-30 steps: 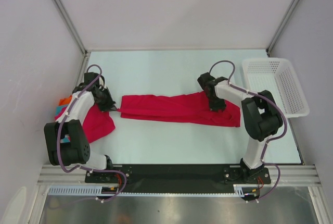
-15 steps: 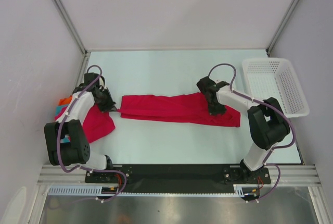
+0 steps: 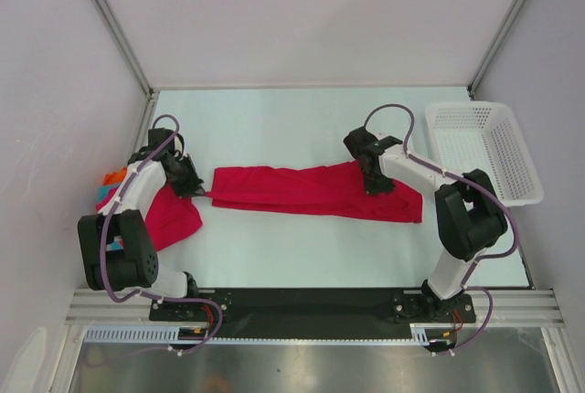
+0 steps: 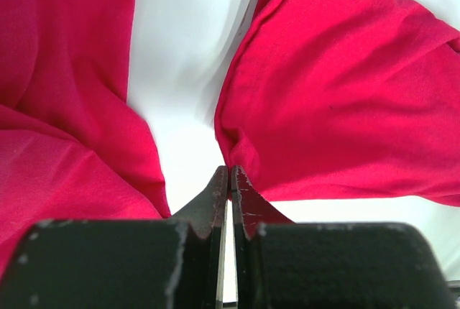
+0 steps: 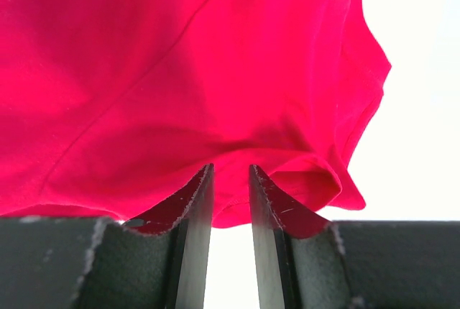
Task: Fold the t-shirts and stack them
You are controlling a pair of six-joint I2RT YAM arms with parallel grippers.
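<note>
A crimson t-shirt (image 3: 292, 190), folded into a long strip, lies across the middle of the table. My left gripper (image 3: 196, 188) is at its left end. In the left wrist view this gripper (image 4: 228, 169) is shut on the pointed corner of that t-shirt (image 4: 345, 93). My right gripper (image 3: 373, 185) sits over the strip's right part. In the right wrist view its gripper (image 5: 230, 169) is open, the jaws a narrow gap apart, with the bunched hem of the t-shirt (image 5: 180, 57) at the tips. A second red t-shirt (image 3: 174, 215) lies under my left arm.
A white mesh basket (image 3: 471, 108) stands at the back right. Small orange (image 3: 114, 176) and teal (image 3: 108, 194) garments lie at the far left edge. The second red shirt (image 4: 65, 108) lies close to the left of my left fingers. Bare white table shows beyond the strip.
My right arm's elbow has swung to the right and its gripper has shifted slightly left over the shirt. The left arm and the shirt have stayed still.
</note>
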